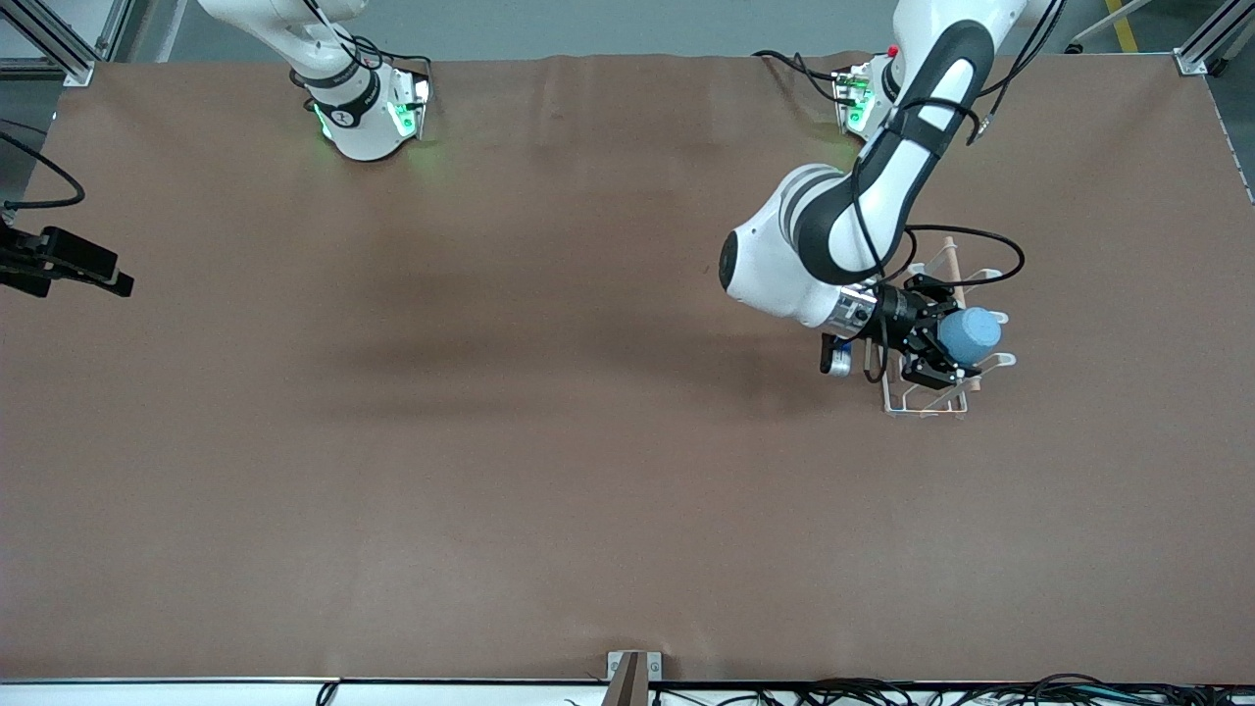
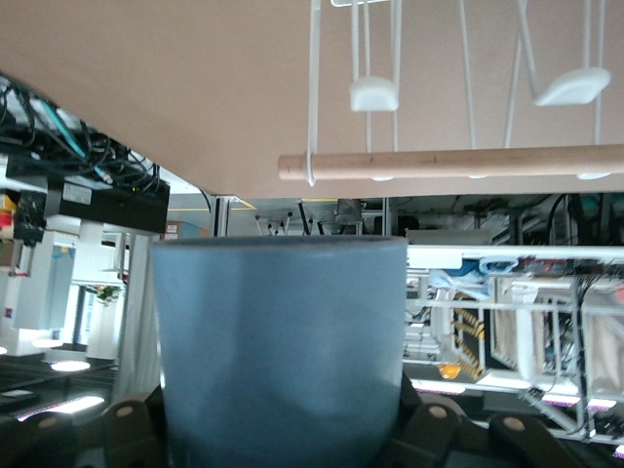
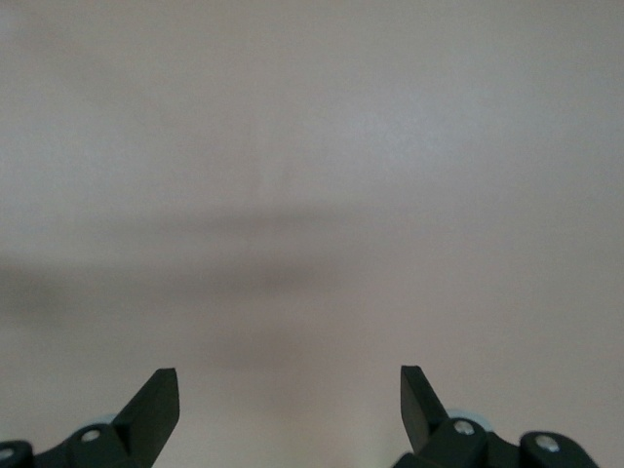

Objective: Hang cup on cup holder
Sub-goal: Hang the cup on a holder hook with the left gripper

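The left end effector [image 1: 943, 345] is clamped on the cup [image 1: 970, 333], carrying the light blue tumbler upside down in the air over the cup holder [image 1: 922, 404], which stands on the counter [image 1: 549, 490] toward the left arm's end. The cup looks light and stiff — thin matte plastic, likely a little slick and with no handle — so a squeeze across its tapered wall near the closed end, as here, seems the sensible hold, leaving the round rim free to slide over a prong. The white wire rack is probably light too and could shift if nudged.

The front view gives the layout: cup above the rack, the wooden rod handle [image 1: 956, 270] running just beside it. It cannot show how the rim lines up with the prongs. The left wrist view does — the cup [image 2: 281, 341] fills the foreground, with the rod [image 2: 458, 162] and two capped prong tips [image 2: 374, 94] ahead of the rim, apart from it.

The right end effector [image 3: 290, 400] waits with fingers spread wide and empty over bare counter; only its own wrist view shows this clearly.
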`<act>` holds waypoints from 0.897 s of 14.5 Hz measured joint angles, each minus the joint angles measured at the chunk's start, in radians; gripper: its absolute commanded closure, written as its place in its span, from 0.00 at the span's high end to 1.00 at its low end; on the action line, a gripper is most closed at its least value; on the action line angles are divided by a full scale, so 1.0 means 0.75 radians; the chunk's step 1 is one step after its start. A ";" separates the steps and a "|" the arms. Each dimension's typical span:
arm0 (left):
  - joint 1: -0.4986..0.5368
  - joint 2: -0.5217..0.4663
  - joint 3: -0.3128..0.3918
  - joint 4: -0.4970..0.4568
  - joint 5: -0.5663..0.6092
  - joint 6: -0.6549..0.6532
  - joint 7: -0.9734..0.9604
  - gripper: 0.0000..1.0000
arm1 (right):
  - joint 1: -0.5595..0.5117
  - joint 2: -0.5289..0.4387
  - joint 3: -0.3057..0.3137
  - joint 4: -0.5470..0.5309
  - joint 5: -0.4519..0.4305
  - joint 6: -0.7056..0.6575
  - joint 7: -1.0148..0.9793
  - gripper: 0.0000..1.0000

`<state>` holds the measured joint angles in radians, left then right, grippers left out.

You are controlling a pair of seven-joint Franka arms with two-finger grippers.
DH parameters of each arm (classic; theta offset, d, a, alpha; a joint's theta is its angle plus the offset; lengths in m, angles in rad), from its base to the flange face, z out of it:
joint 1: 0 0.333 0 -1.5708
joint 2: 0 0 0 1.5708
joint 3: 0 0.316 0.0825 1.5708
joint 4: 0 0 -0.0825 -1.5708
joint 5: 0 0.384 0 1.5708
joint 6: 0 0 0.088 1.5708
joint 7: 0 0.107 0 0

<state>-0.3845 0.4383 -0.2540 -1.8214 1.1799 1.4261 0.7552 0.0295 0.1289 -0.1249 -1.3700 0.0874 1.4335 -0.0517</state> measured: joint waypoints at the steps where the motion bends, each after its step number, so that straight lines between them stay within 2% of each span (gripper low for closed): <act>1: 0.003 0.016 0.000 0.000 0.019 0.004 0.023 0.20 | 0.000 -0.001 0.000 0.003 -0.011 -0.020 0.000 1.00; 7: 0.004 0.131 -0.001 -0.006 0.125 0.005 0.041 0.24 | 0.000 -0.027 0.001 -0.013 -0.072 0.006 0.003 1.00; 13: 0.014 0.142 0.001 -0.048 0.162 0.000 0.026 0.24 | -0.001 -0.108 -0.001 -0.124 -0.074 0.067 0.004 0.99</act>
<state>-0.3740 0.5444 -0.2532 -1.8573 1.3014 1.4261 0.7750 0.0288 0.0477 -0.1260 -1.4630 0.0316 1.4840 -0.0485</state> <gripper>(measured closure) 0.238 0.000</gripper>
